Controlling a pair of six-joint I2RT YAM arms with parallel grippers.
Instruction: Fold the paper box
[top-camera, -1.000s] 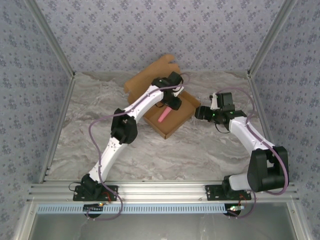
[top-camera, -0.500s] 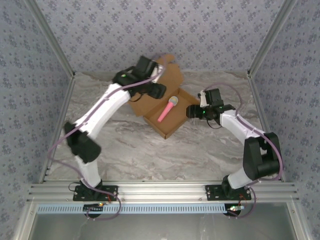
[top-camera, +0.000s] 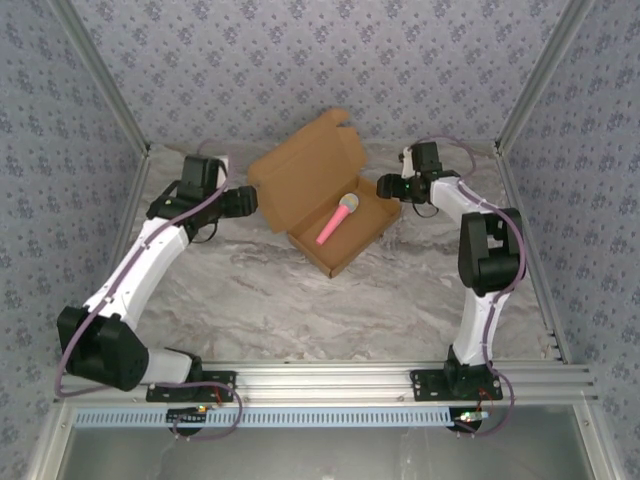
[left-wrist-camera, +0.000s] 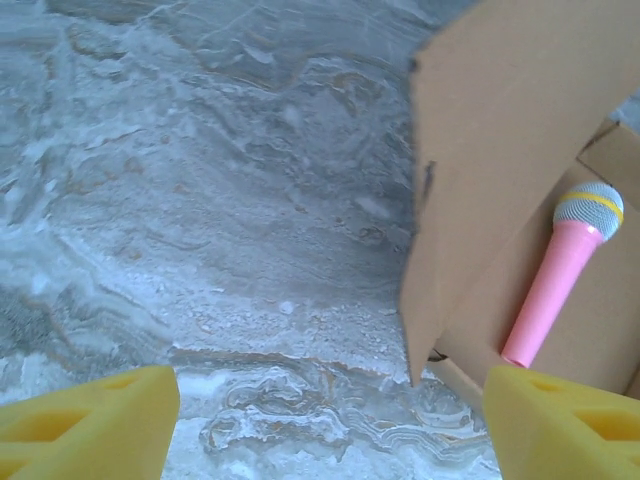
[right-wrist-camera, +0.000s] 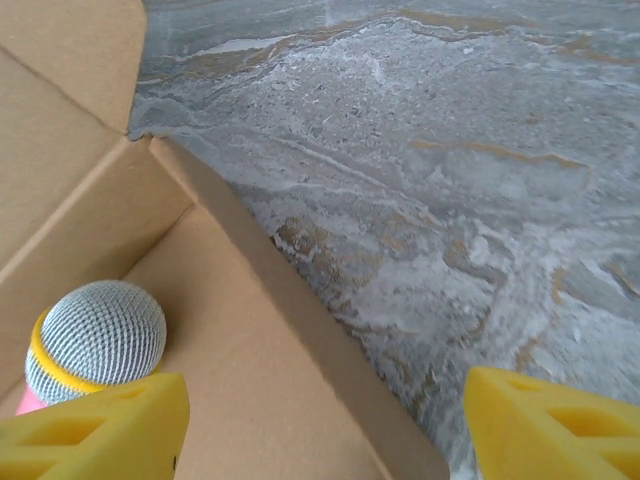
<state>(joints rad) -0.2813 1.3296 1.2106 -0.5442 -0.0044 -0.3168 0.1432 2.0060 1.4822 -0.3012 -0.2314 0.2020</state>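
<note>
Marbled grey table (top-camera: 300, 300) under paper box (top-camera: 318, 190), floral walls (top-camera: 320, 60)

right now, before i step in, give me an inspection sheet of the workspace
surface: marble-pattern table, no spills seen
job's things: paper box, tray formed, lid standing open
clutter: pink toy microphone lying inside the box
grippers: left gripper open, empty, left of the lid; right gripper open, empty, by the box's right corner
cables: purple cable looped along each arm, none on the box
surroundings: patterned walls; metal rail at the near edge
</note>
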